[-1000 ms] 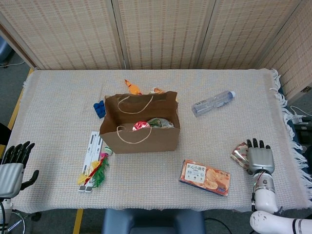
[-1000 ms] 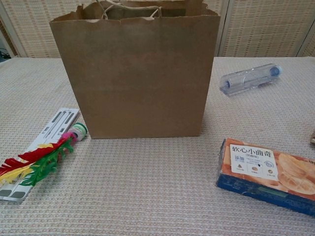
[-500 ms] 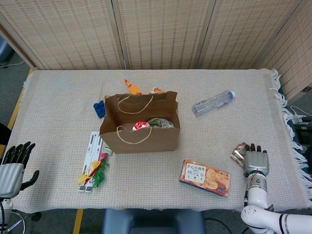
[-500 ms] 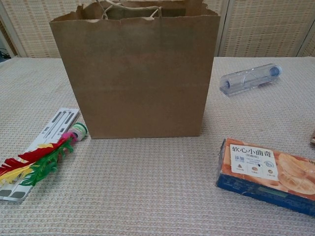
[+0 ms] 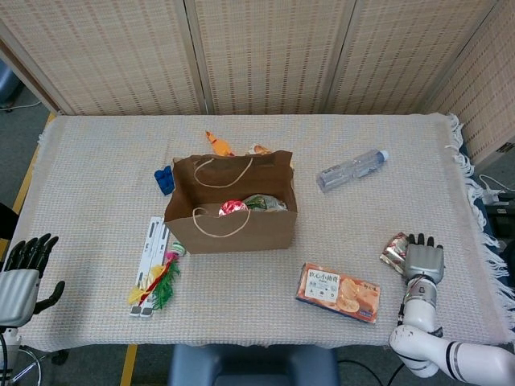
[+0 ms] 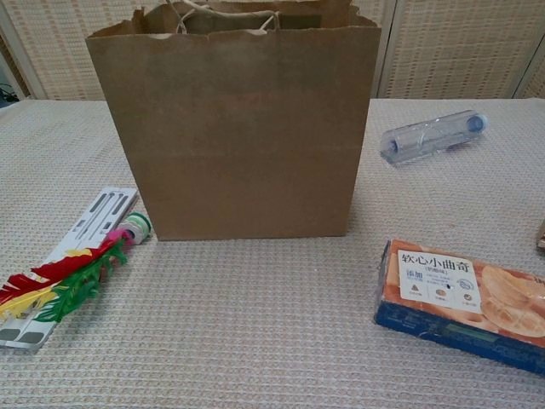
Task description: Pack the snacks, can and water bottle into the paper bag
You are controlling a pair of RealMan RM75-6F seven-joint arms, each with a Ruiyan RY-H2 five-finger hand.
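The brown paper bag with twine handles (image 5: 232, 203) stands upright at centre frame in the head view, mouth open, which allows loading from above. Red and green snack wrappers (image 5: 245, 204) already lie inside it.

Items not yet packed:
- The clear plastic water bottle (image 5: 351, 169) lies on its side at upper right, well apart from the bag.
- The orange-and-blue flat biscuit box (image 5: 338, 292) lies flat at lower centre-right.
- A small crinkled foil snack packet (image 5: 394, 249) lies at lower right.

The right hand (image 5: 423, 261) rests palm-down just beside the foil packet, fingers extended side by side, holding nothing. This placement suggests the packet is the next pickup. The left hand (image 5: 22, 277) is over the lower left table edge, fingers loosely apart and holding nothing, apparently parked.

View comparison: only the head view shows both hands, the bag interior, and the orange and blue objects behind the bag. The chest view shows the bag's front wall, the box's printed face, and the feathered toy on a white strip (image 6: 64, 273) at lower left in detail. No can is identifiable in either view.
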